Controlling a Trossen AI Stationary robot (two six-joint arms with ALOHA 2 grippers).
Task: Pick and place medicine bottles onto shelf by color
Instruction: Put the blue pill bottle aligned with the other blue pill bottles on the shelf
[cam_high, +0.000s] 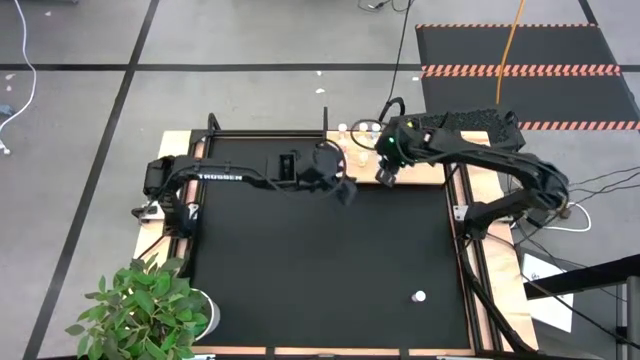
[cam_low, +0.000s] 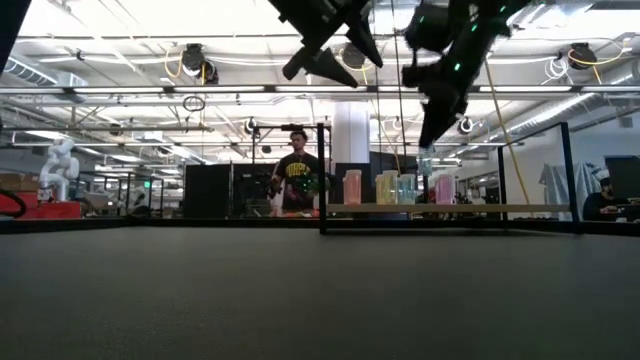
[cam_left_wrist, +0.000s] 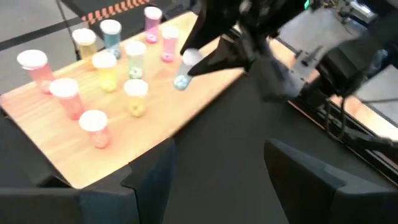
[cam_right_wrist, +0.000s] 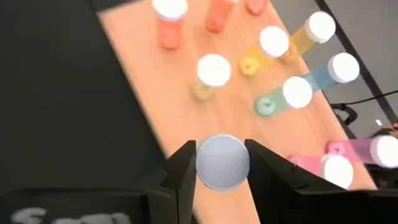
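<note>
The shelf (cam_left_wrist: 163, 119) is a light wooden board at the mat's far edge. Several medicine bottles with white caps stand upright on it: pink ones (cam_left_wrist: 94, 129), yellow ones (cam_left_wrist: 135, 97) and blue ones (cam_left_wrist: 111, 34). My right gripper (cam_right_wrist: 222, 157) hangs over the shelf's near edge (cam_high: 385, 178), shut on a light blue bottle (cam_left_wrist: 182, 76). My left gripper (cam_left_wrist: 217, 149) is open and touches nothing. It hovers over the black mat just to the left of the right gripper (cam_high: 343, 190), facing the shelf. My right gripper pinches the blue bottle's white cap (cam_right_wrist: 222, 163) between its two fingers (cam_right_wrist: 184, 169), one on each side. The fingers come from above, slanting down toward the shelf. The body (cam_left_wrist: 181, 81) hangs tilted below the fingers, lifted clear above the shelf's near edge.
One more white-capped bottle (cam_high: 419, 296) stands alone on the black mat (cam_high: 300, 270) near its front right. A potted plant (cam_high: 140, 310) sits at the front left corner. A wooden frame (cam_high: 455, 190) edges the mat. A person stands in the room beyond the table (cam_low: 298, 180).
</note>
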